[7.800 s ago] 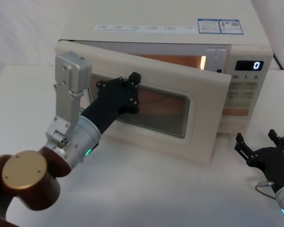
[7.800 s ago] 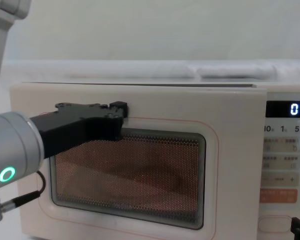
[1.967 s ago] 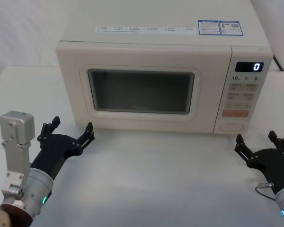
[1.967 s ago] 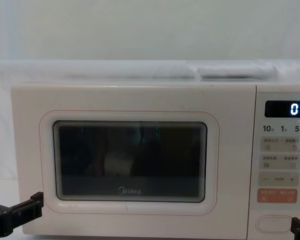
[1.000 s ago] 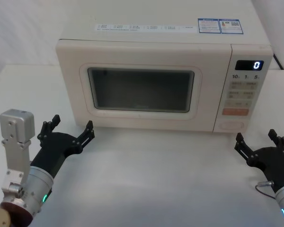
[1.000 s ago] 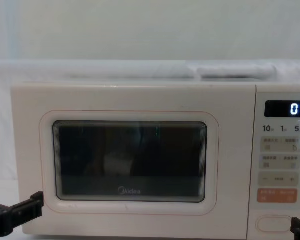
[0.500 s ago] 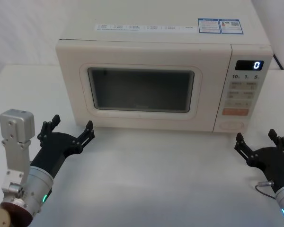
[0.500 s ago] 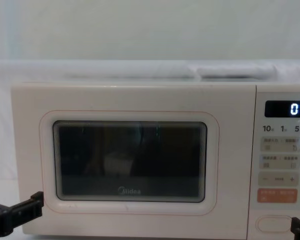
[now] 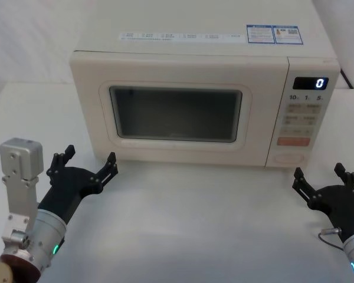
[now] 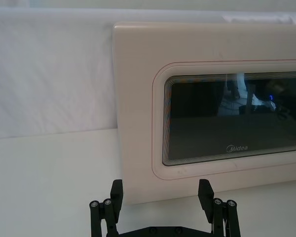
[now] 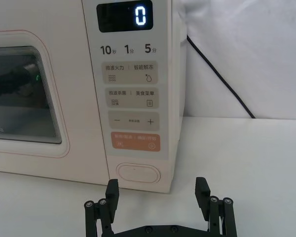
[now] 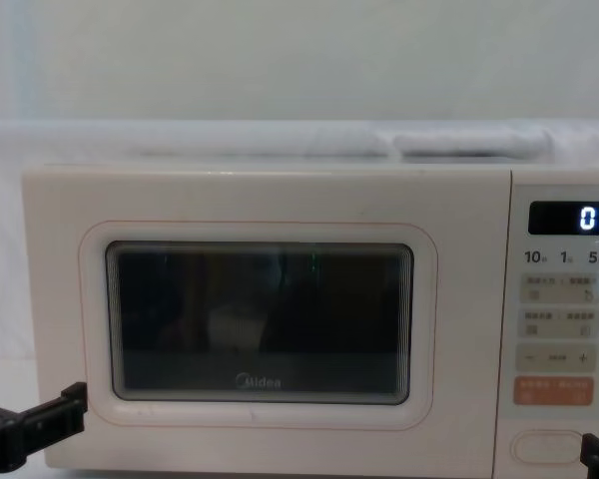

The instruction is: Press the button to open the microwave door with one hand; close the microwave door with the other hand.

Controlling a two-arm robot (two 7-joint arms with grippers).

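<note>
Counting: 1 microwave door (image 9: pixel 177 115) flush | 1 button (image 11: pixel 138 173) | left hand (image 9: pixel 88 165), right hand (image 9: pixel 325 179) spread

A white table (image 9: pixel 183 218) carries a cream microwave (image 9: pixel 194 65), which stands on its far half with the door shut and the front facing the near edge. A black cable (image 11: pixel 222 81) runs down behind the microwave's right side toward the table. The near half of the table, in front of the microwave, is plain white surface.
</note>
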